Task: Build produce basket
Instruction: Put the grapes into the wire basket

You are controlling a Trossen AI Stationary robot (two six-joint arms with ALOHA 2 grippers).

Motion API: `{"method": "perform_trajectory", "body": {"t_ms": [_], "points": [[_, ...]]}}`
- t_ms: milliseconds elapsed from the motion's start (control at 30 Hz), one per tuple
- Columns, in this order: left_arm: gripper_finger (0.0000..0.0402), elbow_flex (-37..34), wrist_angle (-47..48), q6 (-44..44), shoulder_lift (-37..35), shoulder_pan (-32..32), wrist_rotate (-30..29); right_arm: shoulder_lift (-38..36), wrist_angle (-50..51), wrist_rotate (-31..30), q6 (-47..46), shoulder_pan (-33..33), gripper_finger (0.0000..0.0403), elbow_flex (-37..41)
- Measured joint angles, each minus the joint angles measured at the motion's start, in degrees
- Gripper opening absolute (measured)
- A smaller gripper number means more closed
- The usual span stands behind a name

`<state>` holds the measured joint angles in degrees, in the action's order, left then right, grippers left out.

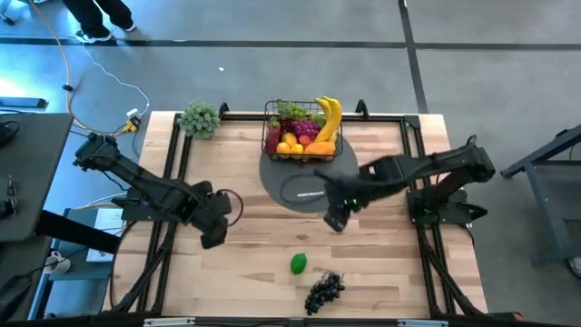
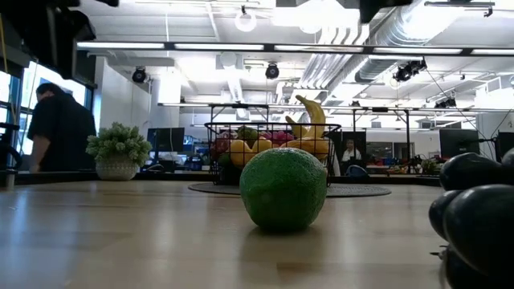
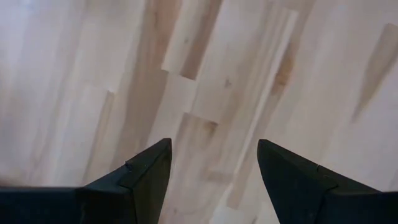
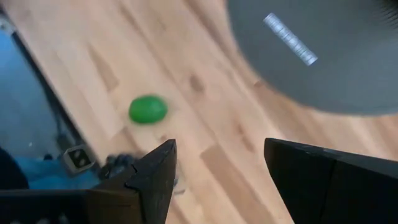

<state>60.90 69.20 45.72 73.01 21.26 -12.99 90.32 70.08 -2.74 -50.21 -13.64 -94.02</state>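
The black wire basket (image 1: 302, 133) stands on the far part of a grey round mat (image 1: 289, 184), filled with bananas, grapes, lemons and oranges; it also shows in the low view (image 2: 269, 152). A green lime (image 1: 298, 263) (image 2: 283, 189) (image 4: 148, 109) and a bunch of dark grapes (image 1: 324, 291) (image 2: 474, 213) lie on the table near its near edge. My right gripper (image 1: 334, 221) (image 4: 217, 165) is open, above the table at the mat's near right edge, far of the lime. My left gripper (image 1: 213, 239) (image 3: 211, 168) is open over bare wood on the left.
A pale green leafy bunch in a pot (image 1: 200, 118) (image 2: 118, 150) stands at the table's far left corner. A person (image 2: 56, 128) stands beyond the table. Bare wood lies between the two grippers and around the lime.
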Motion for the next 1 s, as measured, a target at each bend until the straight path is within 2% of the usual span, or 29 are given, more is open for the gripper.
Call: {"method": "perform_trajectory", "body": {"t_ms": [233,367,1000], "points": [[0.0227,0.00,-0.10,4.83,0.00,4.12,2.32,2.66,-0.02,-0.41,-6.30,-8.37,0.0225,-0.02],[0.0227,0.00,-0.10,6.64,0.00,5.50,3.23,6.01,-1.24,-0.48,-5.93,-11.78,0.0225,-0.02],[0.0227,0.00,-0.23,8.13,0.04,6.25,3.54,19.18,-21.41,0.19,24.91,-24.65,0.0225,-0.02]]}}
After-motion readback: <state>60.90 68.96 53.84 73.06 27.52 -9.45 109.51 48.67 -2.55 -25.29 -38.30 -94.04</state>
